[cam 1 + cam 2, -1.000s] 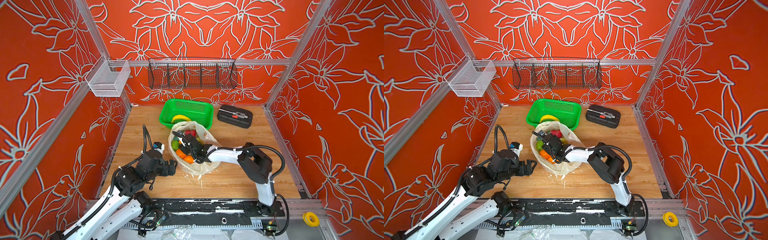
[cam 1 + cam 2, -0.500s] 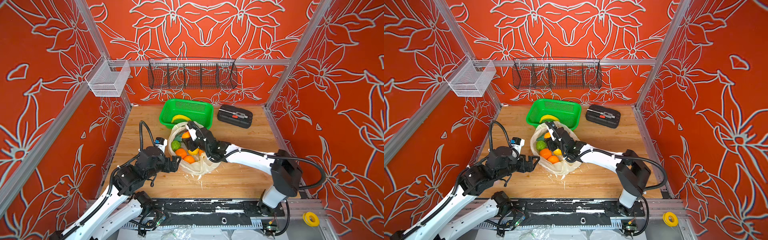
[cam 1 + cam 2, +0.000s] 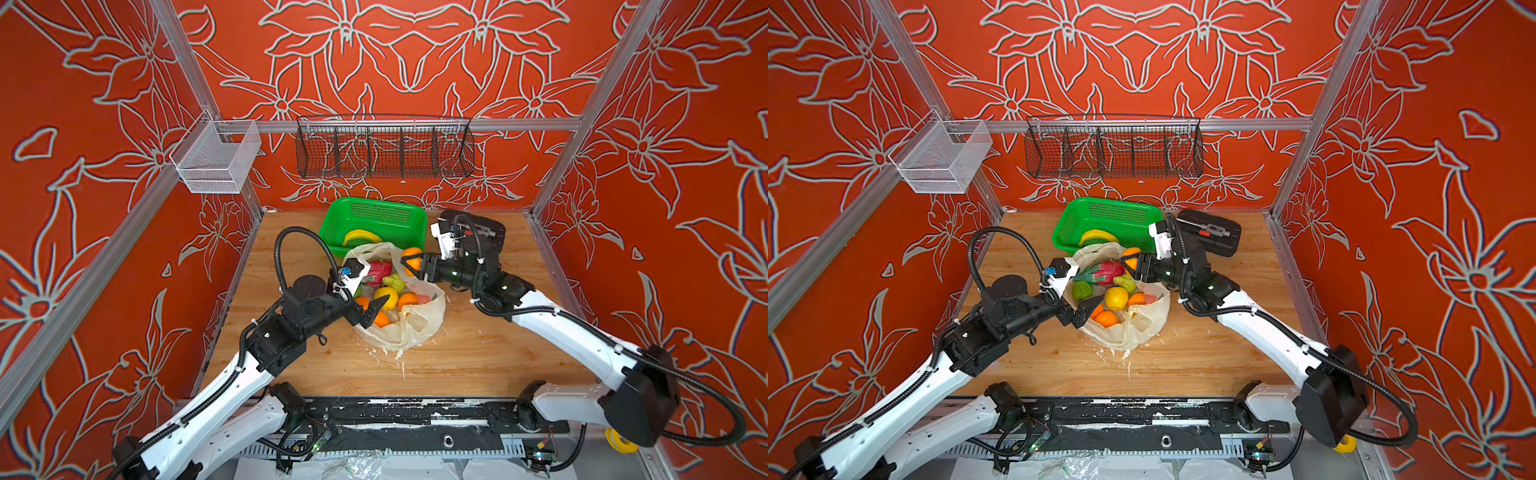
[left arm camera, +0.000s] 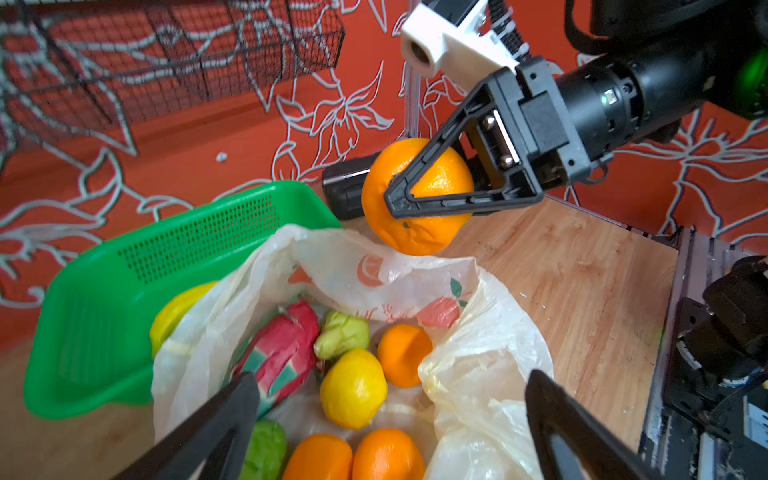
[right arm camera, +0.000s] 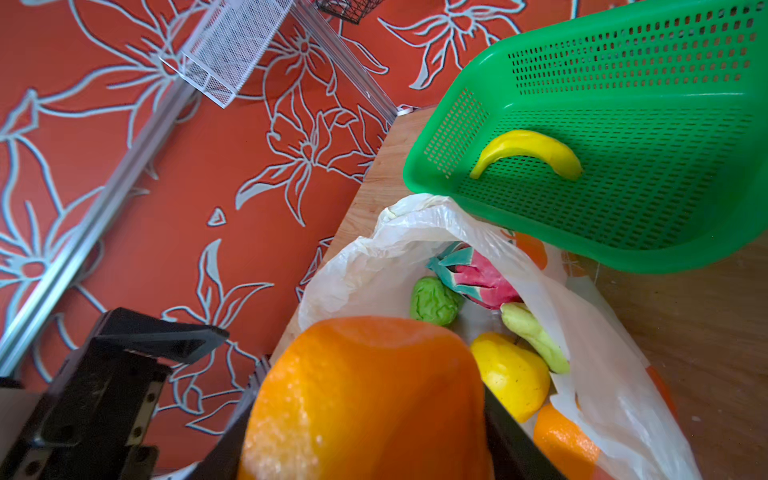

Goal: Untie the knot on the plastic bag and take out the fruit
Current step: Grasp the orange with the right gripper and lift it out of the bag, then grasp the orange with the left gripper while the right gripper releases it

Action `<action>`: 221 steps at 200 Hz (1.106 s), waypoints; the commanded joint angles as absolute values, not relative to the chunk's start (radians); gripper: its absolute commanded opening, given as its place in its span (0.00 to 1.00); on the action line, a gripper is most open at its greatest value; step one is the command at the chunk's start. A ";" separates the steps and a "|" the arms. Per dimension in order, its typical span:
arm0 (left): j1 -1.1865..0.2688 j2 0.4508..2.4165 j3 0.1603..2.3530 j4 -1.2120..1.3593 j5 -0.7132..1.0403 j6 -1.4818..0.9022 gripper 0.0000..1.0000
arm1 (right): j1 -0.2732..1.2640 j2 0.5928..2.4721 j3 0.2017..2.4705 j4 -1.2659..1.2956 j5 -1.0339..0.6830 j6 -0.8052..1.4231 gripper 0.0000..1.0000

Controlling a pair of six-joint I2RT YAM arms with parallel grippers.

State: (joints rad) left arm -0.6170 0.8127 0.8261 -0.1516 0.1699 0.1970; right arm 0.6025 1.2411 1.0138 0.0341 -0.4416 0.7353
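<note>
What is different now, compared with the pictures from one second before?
The right gripper rose out of the plastic bag toward the green basket, shut on an orange. The left gripper, open, advanced to the bag's mouth. The basket, banana and black case stayed in place.

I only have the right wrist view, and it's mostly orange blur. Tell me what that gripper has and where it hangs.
Observer: The right gripper is shut on an orange, held over the far rim of the plastic bag.
Operator: Report the left gripper.
Observer: The left gripper is open, jaws wide, over the bag's open mouth, holding nothing.
Operator: Count the oranges inside.
Observer: I count three oranges lying in the bag.
</note>
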 commanded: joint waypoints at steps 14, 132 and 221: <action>-0.618 0.913 0.901 0.026 0.345 0.429 0.99 | 0.537 1.152 0.977 0.066 -0.621 0.909 0.44; -0.656 1.268 1.136 0.126 0.549 0.568 0.93 | 0.499 1.080 0.933 0.190 -0.741 1.091 0.42; -0.682 1.303 1.151 0.112 0.515 0.589 0.69 | 0.500 1.079 0.937 0.178 -0.752 1.101 0.51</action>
State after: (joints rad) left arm -0.6697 1.2991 1.1305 0.0937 0.5159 0.5655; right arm 0.5011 1.0954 0.9375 0.1619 -0.7383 1.0817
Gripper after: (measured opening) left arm 0.718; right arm 0.638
